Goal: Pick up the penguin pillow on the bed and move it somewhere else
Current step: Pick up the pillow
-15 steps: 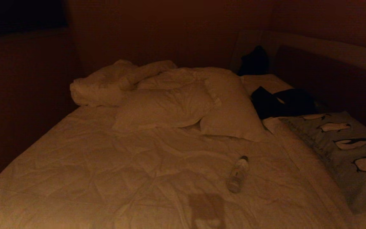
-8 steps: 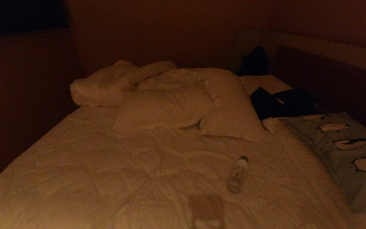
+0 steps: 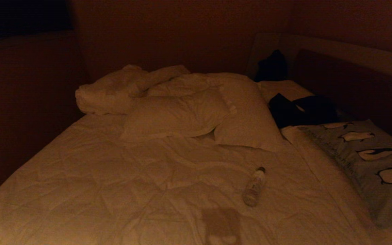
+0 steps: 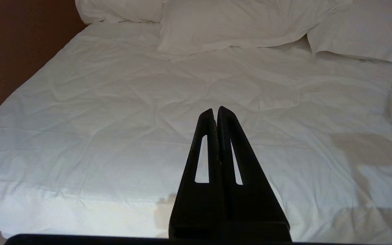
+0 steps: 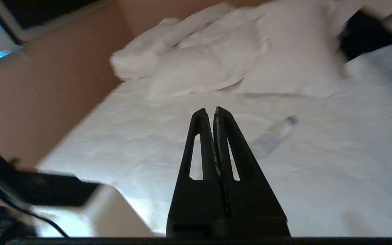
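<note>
The penguin pillow (image 3: pixel 369 160) is lying along the bed's (image 3: pixel 114 177) right edge, looking soft, light and floppy; pinching a near corner should work. The left claw (image 4: pixel 216 110) and right claw (image 5: pixel 209 112) are both pressed together, holding nothing.

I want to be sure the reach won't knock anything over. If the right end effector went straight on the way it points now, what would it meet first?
Most likely the bare duvet of the bed. The right end effector, shut, points over it; the bottle lies off to one side of that line, the white pillows farther on. Depth is hard to judge.
</note>
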Controlling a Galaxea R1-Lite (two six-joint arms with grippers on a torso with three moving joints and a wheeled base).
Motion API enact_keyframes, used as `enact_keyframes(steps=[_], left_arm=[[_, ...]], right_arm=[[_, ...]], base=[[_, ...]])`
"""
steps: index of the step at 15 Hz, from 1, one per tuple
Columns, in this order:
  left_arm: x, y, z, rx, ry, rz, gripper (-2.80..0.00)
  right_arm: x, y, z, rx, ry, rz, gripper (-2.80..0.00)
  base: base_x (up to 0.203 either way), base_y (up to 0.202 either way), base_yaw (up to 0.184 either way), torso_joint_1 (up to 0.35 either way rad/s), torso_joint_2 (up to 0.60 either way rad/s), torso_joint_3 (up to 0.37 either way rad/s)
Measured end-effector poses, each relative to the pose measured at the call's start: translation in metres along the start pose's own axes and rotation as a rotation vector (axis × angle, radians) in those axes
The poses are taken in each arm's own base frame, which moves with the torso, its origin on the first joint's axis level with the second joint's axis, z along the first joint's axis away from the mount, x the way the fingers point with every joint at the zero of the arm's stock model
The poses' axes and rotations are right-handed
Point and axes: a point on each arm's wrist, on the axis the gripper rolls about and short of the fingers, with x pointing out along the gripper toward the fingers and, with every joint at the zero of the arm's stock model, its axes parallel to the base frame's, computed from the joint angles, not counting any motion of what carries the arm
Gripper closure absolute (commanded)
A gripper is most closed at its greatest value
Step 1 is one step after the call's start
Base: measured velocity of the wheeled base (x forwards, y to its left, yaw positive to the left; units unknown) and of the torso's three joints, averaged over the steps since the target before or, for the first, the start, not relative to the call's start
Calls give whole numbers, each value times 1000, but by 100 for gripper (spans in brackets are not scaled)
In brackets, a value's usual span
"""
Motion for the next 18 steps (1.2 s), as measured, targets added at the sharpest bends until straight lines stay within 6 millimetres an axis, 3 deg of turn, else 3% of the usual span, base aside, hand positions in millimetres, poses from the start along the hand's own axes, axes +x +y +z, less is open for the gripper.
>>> enact_keyframes(steps=[3,6,10,13,18], left_arm=[[0,0,0,0,0,0,0],[0,0,0,1,0,0,0],[0,0,0,0,0,0,0],[0,0,0,0,0,0,0],[0,0,0,0,0,0,0]], right_arm=[[-18,-2,-18,-94,-48,-57,0],[-15,-10,-31,-161,-54,-161,0],[13,-31,-58,-188,32,-298,0],[39,-53,-92,-217,132,-378,0],[64,-75,-132,-313,163,-401,0]], base=[[0,0,0,0,0,0],[0,0,0,0,0,0],[0,0,0,0,0,0],[0,0,0,0,0,0],[0,0,0,0,0,0]])
